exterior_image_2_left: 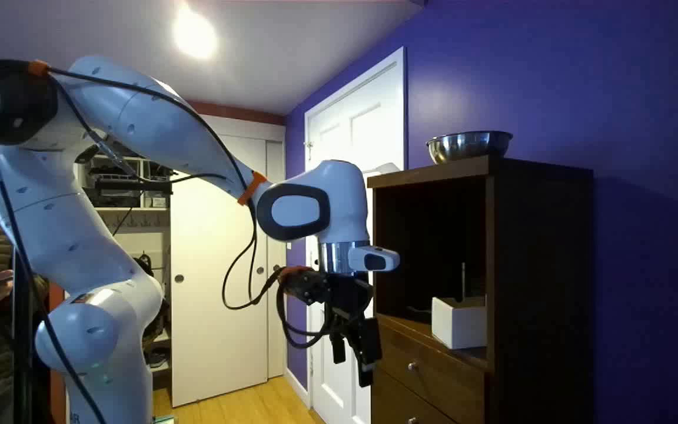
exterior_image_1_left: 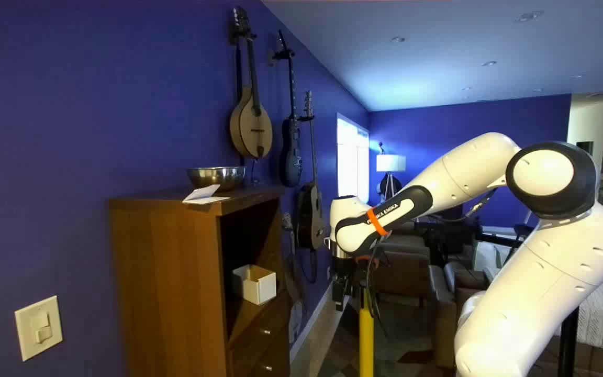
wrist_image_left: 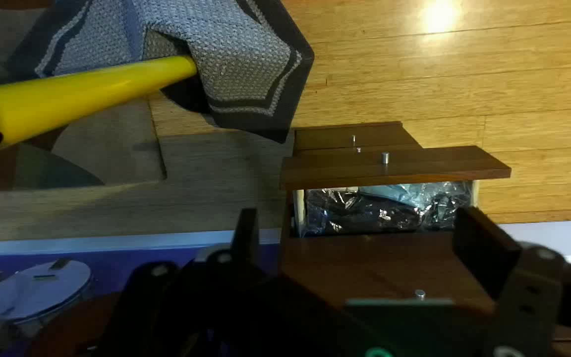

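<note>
So the end effector (wrist_image_left: 358,222) is spread wide apart, near a pulled-out drawer (wrist_image_left: 414,166) of crinkly plastic (wrist_image_left: 379,210); white box (exterior_image_2_left: 458,324) off right in an exterior view.

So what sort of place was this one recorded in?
Probably a home, perhaps a living or music room: a mandolin-like instrument and an acoustic guitar hang on the blue-purple wall, with a floor lamp farther back.

The pincer (wrist_image_left: 356,218) shows 2 blurred fingers (wrist_image_left: 486,253), and the wrist view's edge crops the yellow post (wrist_image_left: 82,94).
</note>
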`<action>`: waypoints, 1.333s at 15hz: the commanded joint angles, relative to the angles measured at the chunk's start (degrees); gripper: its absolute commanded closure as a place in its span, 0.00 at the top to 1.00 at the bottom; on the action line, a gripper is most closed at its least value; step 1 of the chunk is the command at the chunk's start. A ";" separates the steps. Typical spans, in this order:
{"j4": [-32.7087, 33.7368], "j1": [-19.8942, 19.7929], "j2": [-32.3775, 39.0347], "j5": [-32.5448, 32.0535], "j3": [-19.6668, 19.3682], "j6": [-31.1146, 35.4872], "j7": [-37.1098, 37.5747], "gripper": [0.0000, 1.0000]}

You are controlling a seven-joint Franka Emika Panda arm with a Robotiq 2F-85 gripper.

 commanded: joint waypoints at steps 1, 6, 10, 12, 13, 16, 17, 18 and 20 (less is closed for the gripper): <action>0.05 -0.42 0.03 0.28 0.44 -0.08 -0.19 1.00; 0.05 -0.42 0.03 0.28 0.44 -0.08 -0.19 1.00; -0.41 -0.97 -0.66 -0.76 0.74 0.52 0.25 1.00; -1.91 -1.55 2.64 -2.80 3.02 1.27 4.66 1.00; -2.98 -1.37 4.21 -3.40 3.68 1.52 5.62 1.00; -8.04 1.67 10.67 -1.25 4.02 4.87 3.02 1.00; -6.01 2.26 16.33 -1.47 4.80 8.09 3.79 1.00; -7.36 3.13 19.37 -0.43 4.76 10.85 3.05 1.00; -8.11 3.85 26.05 -0.53 5.79 15.30 4.49 1.00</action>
